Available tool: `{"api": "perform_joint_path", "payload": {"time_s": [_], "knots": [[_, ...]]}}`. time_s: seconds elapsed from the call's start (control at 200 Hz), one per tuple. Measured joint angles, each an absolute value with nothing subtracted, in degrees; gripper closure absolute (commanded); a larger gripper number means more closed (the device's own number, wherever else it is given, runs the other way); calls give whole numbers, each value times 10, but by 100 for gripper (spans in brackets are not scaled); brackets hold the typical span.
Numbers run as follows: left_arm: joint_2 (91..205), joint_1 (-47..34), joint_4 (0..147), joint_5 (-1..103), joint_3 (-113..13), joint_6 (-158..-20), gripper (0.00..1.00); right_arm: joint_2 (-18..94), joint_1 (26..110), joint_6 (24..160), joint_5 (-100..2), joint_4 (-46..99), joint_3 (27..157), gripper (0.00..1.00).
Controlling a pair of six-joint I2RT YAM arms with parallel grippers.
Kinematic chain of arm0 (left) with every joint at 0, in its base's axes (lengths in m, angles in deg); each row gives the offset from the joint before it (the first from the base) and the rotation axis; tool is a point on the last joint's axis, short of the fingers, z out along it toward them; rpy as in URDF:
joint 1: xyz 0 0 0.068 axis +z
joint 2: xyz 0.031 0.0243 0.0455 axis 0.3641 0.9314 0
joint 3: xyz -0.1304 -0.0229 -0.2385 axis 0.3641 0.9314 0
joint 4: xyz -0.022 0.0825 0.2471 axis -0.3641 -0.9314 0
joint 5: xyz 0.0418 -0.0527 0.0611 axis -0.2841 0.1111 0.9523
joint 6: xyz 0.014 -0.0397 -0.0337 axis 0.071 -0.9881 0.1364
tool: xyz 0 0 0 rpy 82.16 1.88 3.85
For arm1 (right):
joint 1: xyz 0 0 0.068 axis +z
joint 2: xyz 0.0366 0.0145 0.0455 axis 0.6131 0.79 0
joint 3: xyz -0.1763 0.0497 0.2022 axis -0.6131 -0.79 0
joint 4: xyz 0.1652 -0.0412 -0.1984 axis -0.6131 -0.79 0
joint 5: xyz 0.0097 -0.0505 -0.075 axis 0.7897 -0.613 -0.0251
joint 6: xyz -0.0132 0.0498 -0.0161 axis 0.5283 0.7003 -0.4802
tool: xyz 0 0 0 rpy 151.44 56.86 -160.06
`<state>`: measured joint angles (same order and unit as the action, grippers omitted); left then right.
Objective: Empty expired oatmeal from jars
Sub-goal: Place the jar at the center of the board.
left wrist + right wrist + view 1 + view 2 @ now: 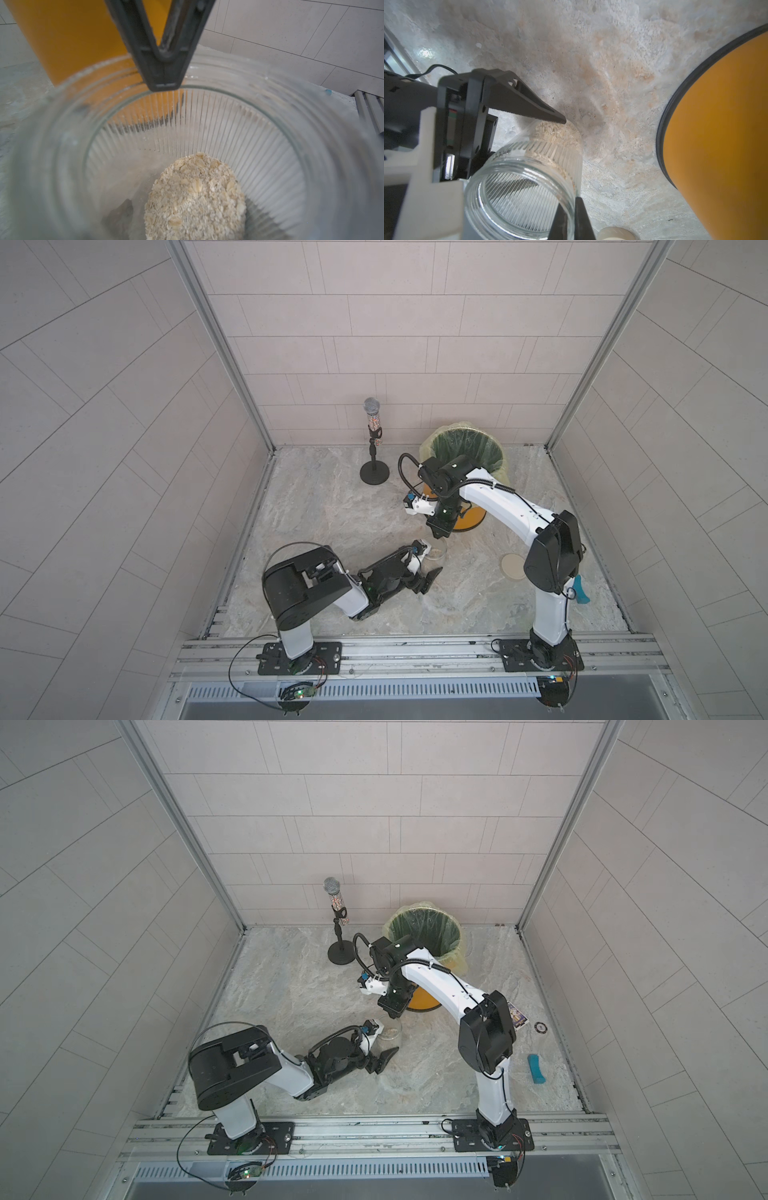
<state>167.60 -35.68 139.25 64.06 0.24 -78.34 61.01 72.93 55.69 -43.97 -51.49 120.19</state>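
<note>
A clear ribbed glass jar stands open in the middle of the stone table. Pale flaky oatmeal lies in its bottom, seen also through the glass wall. My left gripper reaches in low from the left and straddles the jar's body. One black finger lies against the glass; the other shows dimly through the jar. My right gripper comes down from above and is shut on the jar's rim, one finger inside the mouth and one outside. The cream lid lies flat to the right.
An orange bin lined with a yellow-green bag stands just behind the jar. A microphone on a black stand is at the back left. A blue object, a card and a small ring lie at the right.
</note>
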Motion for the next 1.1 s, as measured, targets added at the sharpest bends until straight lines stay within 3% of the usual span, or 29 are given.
{"api": "perform_joint_path", "payload": {"time_s": [0.185,0.315,0.44,0.49,0.68,0.825,1.101], "knots": [[1719,-357,1436,643,-7,-790,81,614,729,562,-452,-505,1194,100],[1721,-357,1439,646,-7,-791,61,614,729,562,-453,-501,1194,100],[1721,-356,1439,646,-7,-793,29,614,729,562,-455,-497,1192,100],[1720,-356,1438,646,-7,-794,24,614,729,562,-457,-494,1190,100],[1698,-354,1398,643,-10,-801,19,612,725,561,-449,-487,1185,100],[1670,-353,1354,639,-11,-807,0,601,722,563,-438,-474,1166,100],[1593,-347,1288,633,-47,-819,0,586,719,568,-426,-459,1145,100]]}}
